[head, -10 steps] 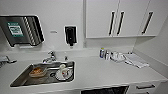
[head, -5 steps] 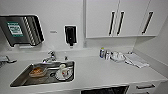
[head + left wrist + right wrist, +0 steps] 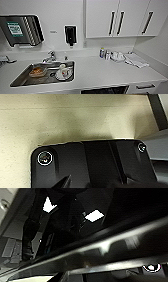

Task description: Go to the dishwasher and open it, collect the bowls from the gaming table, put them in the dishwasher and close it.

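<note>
I face a white kitchen counter in the head view. Under its front edge a dark gap marks the dishwasher, beside white drawers; I cannot tell how far its door stands. In the right wrist view a shiny steel bar crosses a dark glossy surface with reflected ceiling lights, very close to that arm. The left wrist view looks down on beige speckled floor past the robot's dark plate. The bowls and the gaming table are out of view.
A steel sink on the left holds a brown dish and white crockery, with a tap behind. Bottles, a small rack and a folded cloth sit at the right. Wall cabinets hang above.
</note>
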You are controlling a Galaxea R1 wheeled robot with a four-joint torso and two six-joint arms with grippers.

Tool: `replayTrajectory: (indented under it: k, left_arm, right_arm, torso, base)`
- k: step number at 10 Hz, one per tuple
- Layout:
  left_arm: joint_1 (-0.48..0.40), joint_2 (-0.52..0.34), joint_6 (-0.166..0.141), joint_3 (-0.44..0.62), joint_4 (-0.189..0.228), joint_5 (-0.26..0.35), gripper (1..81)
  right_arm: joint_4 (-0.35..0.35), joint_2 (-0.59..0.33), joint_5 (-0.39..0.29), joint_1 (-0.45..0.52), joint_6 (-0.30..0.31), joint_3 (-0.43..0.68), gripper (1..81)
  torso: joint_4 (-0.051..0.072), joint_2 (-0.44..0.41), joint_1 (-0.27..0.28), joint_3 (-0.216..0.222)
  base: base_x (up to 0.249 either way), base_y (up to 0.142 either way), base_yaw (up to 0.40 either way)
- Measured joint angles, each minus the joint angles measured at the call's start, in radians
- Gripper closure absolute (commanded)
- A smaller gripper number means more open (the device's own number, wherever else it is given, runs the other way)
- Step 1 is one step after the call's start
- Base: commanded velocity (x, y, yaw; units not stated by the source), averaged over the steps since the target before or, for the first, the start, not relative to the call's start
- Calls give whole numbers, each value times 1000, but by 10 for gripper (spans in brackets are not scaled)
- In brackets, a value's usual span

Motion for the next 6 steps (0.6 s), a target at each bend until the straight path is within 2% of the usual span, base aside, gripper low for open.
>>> replayTrajectory:
  k: [2, 5, 6]
  left_arm:
    - [0, 0, 0, 0, 0, 0, 10]
    - [0, 0, 0, 0, 0, -1, 10]
    - [0, 0, 0, 0, 0, 0, 10]
  right_arm:
    - [49, -3, -2, 20, 1, 0, 10]
    - [70, -38, -39, 57, -7, 0, 10]
    - [80, -47, -89, 65, 3, 0, 10]
  torso:
    - [0, 0, 0, 0]
    - [0, 0, 0, 0]
    - [0, 0, 0, 0]
  base:
    - [0, 0, 0]
    - [0, 0, 0]
    - [0, 0, 0]
